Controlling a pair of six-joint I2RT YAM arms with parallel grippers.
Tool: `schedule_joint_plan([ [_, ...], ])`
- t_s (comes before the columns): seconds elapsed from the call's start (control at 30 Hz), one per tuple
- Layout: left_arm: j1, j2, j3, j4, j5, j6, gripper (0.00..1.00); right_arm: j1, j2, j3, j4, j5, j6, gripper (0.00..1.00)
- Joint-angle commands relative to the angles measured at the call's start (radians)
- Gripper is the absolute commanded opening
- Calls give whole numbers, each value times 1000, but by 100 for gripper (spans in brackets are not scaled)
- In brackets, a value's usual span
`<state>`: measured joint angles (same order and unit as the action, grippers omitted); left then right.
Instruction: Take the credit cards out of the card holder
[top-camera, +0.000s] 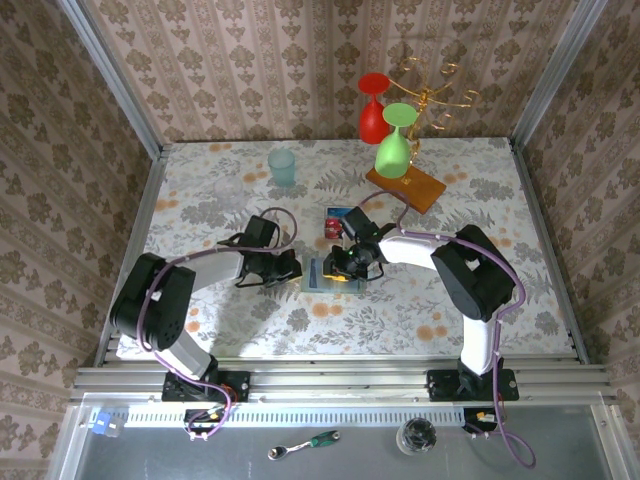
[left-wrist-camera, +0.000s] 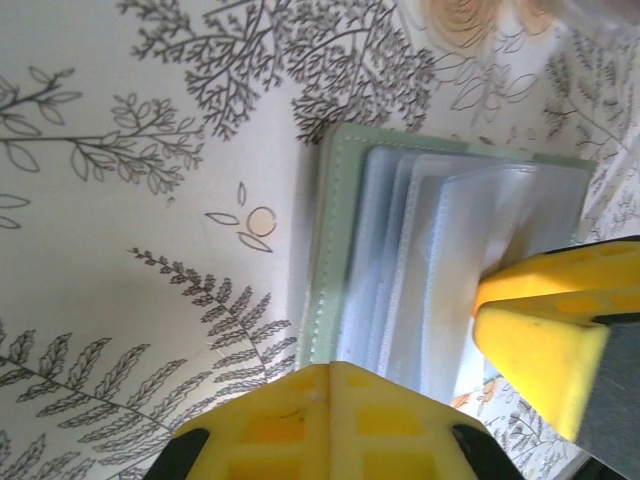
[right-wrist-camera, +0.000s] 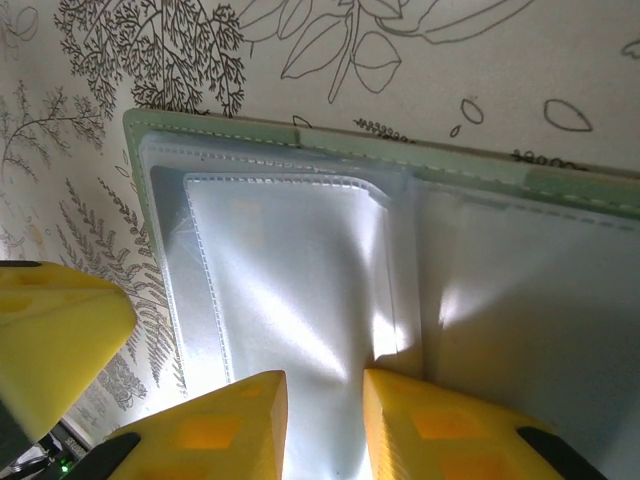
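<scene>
step: final sleeve check | holder (right-wrist-camera: 300, 137) open on desk (top-camera: 450, 300), 2 cards (top-camera: 335, 220) just behind it | left gripper (left-wrist-camera: 330, 385) clenched at holder edge | right gripper (right-wrist-camera: 325, 410) slightly parted over sleeve (right-wrist-camera: 290, 280) | next: likely confirm empty, withdraw

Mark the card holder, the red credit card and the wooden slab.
card holder (left-wrist-camera: 430, 270), left wrist view, clear inner sleeve.
red credit card (top-camera: 333, 229), top external view, its middle.
wooden slab (top-camera: 420, 193), top external view, bare near end.

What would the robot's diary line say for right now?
card holder: lying open | red card, blue card: out, beyond it | left hand: shut at holder's edge | right hand: over clear sleeve, grip unclear
</scene>
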<state>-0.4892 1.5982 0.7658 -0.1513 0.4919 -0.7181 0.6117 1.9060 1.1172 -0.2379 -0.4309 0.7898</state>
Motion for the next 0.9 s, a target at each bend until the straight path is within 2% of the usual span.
schedule_joint_plan([
  [0.0, 8, -33, 39, -30, -4, -12, 8, -12, -14, -31, 3, -5, 11, 29],
  [0.17, -18, -26, 69, -12, 5, -26, 24, -25, -11, -55, 42, -33, 21, 29],
  [0.27, -32, -8, 82, 4, 12, -42, 28, -35, -9, -74, 74, -54, 32, 29],
  [0.87, -81, 115, 133, 23, 25, -80, 32, -76, 11, -156, 213, -150, 75, 27],
])
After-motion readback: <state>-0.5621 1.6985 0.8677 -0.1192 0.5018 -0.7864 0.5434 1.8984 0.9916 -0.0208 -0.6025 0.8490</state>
